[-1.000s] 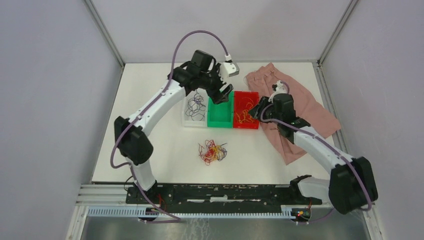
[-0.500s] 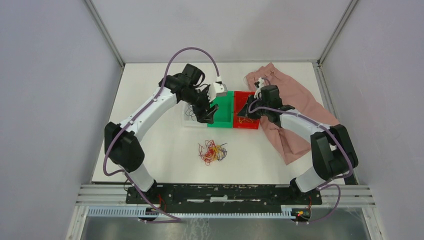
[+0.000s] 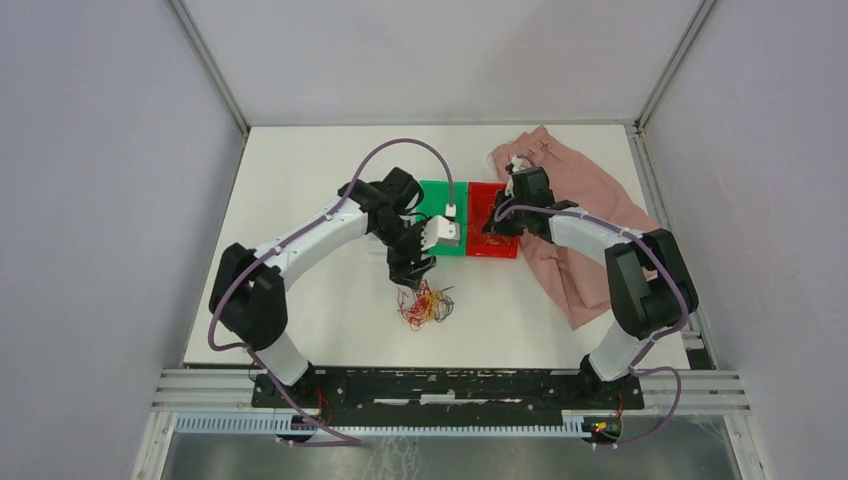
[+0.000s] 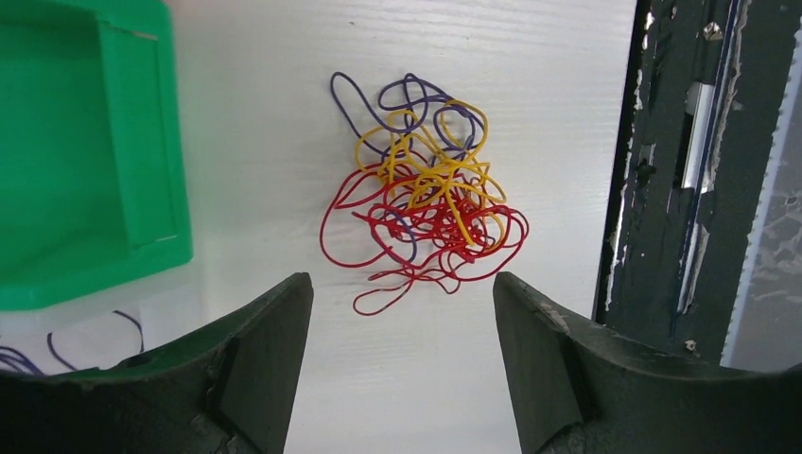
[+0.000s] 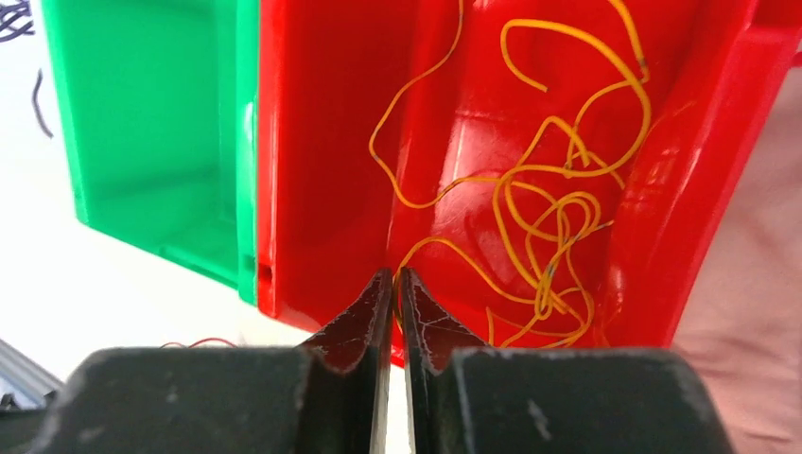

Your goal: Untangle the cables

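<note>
The wide-open, empty left gripper (image 4: 402, 288) had been lowered over the near tangle of thin purple, red and yellow cables (image 4: 426, 203), seemingly for another pick, while the right gripper (image 5: 397, 276) had been nearly shut above the red plastic bin (image 5: 322, 142), its hold uncertain.

One green bin (image 3: 436, 194), one red bin (image 3: 502, 248), one cloth (image 3: 592, 183), one cable tangle (image 3: 425, 305).

Bright, even overhead light — only soft, faint shadows on the white worktop (image 3: 300, 200). Glossy glare streaks the red bin (image 5: 322, 170); the near left fingers (image 4: 255, 378) look slightly blurred.
</note>
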Controlling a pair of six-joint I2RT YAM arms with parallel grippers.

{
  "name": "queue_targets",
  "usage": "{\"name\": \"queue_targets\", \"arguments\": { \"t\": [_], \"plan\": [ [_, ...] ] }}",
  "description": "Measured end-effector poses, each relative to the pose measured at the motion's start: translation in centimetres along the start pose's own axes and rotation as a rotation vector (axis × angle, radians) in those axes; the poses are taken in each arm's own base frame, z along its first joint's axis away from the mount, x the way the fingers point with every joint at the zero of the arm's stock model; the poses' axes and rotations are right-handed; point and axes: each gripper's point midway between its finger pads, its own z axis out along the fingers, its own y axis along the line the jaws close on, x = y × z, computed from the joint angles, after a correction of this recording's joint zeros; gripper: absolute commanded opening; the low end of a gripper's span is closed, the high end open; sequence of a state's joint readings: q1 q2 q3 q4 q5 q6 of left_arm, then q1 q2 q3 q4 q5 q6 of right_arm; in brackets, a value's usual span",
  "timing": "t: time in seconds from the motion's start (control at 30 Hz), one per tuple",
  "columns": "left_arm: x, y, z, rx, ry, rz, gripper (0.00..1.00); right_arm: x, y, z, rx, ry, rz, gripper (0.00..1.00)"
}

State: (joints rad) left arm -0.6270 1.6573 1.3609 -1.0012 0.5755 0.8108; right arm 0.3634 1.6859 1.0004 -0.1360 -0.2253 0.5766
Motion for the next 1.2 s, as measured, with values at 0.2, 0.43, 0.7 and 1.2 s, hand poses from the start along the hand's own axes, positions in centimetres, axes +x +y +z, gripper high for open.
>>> {"name": "queue_targets", "arguments": {
  "t": [0.2,0.43,0.7,1.2],
  "plan": [
    [0.0,-0.9,1.5,0.014,0.028,0.064,0.75,-0.7,0.2,1.5,0.049,-0.01,-0.057,0.26],
    [-0.5,-0.5,1.7,-0.005,0.017,0.087,0.71,-0.5,0.7,0.7,0.07,-0.05,-0.113,0.56],
    [0.0,-0.1,2.1,-0.02,0.028,0.09,0.66,-4.3,5.7,-9.1,-0.078,-0.324,-0.219,0.66],
    [2.3,2.7,-6.1,-0.213,-0.143,-0.1,0.72,13.2,13.5,-9.1,-0.407,0.032,-0.576,0.57]
  ]
}}
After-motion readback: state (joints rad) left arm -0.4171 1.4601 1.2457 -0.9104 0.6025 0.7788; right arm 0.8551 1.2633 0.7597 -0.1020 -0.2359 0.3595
